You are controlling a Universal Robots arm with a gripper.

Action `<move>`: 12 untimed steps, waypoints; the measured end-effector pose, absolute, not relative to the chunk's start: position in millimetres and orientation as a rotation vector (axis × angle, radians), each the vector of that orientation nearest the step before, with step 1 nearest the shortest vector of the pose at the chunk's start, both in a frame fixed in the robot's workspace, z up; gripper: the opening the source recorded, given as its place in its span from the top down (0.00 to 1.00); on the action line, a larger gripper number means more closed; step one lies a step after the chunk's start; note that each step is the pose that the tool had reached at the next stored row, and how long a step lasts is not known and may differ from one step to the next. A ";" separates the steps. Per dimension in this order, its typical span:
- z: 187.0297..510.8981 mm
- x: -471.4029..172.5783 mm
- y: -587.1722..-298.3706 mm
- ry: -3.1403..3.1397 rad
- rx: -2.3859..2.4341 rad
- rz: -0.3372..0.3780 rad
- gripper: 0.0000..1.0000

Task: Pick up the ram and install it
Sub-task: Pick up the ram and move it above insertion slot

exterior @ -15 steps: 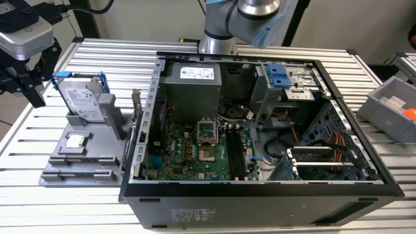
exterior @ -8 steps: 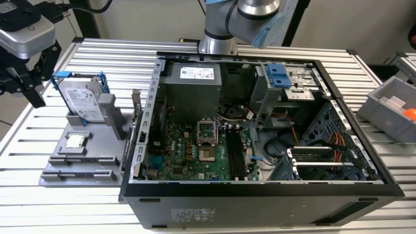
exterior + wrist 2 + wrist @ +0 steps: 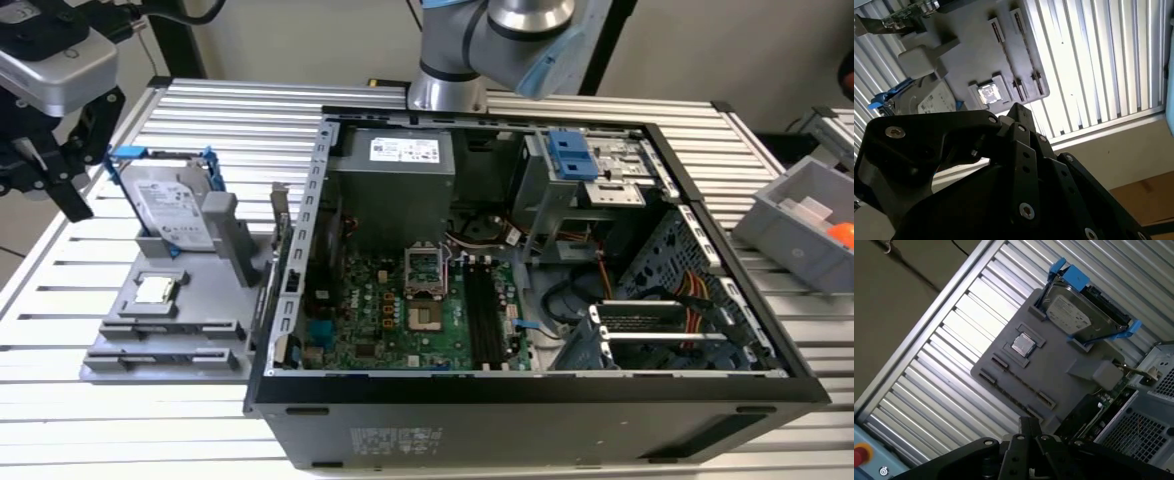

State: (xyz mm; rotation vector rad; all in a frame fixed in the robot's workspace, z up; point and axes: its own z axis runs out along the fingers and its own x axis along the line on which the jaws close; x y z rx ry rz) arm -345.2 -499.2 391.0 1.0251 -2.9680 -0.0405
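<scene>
My pincer (image 3: 51, 178) hangs at the exterior view's left edge, above the slatted metal bench (image 3: 200, 110) and just beyond the grey fixture (image 3: 134, 330). It is closed. Both wrist views look down on that fixture.

A hard drive (image 3: 171, 205) in a blue frame stands upright at the fixture's far end. A small square silver chip (image 3: 1023, 344) sits in its own recess near the middle. Beside the chip run two long narrow holders (image 3: 1000, 360) with dark slits at their ends; I cannot tell whether a stick lies in either.

A green expansion card (image 3: 1106, 399) stands on edge between the fixture and the open computer case (image 3: 534, 405), which lies on its side. Inside it the motherboard (image 3: 387, 310) faces up, with its black slots (image 3: 483, 315) running beside the processor socket (image 3: 427, 270).

I cannot pick out the ram: the slots are too dark to show whether a stick is seated there. A grey bin (image 3: 801, 225) holding something orange stands at the exterior view's right edge.
</scene>
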 end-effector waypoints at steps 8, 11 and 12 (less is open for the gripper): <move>391.0 -345.2 -499.2 -2.949 1.076 -0.036 1.00; 391.0 -345.2 -499.2 -2.944 1.087 -0.034 1.00; 391.0 -345.2 -499.2 -2.943 1.088 -0.034 1.00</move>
